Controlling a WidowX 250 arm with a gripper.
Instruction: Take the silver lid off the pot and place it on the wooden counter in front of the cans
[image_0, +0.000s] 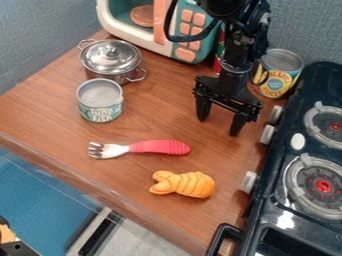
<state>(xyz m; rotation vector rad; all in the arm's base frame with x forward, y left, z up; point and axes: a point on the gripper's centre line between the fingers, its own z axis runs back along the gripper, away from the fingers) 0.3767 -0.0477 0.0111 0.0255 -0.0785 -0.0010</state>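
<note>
The wooden counter carries most of the things. The black toy stove stands along its right edge, with two round burners and some pale knobs. At the far edge there is a toy microwave, coloured teal, cream and peach. The black gripper hangs from the arm over the right part of the counter, close to the stove. Its jaws stand wide apart, and there is nothing between them. The silver pot, with its lid on, is toward the far left, in front of the microwave. The tall can, with a yellow picture on its label, stands near the far right corner, behind the gripper. The low can is just in front of the pot. The fork lies across the middle of the counter, its red handle toward the gripper and its metal prongs toward the left. Nearer the front edge lies the orange shrimp toy, the smallest thing.
</note>
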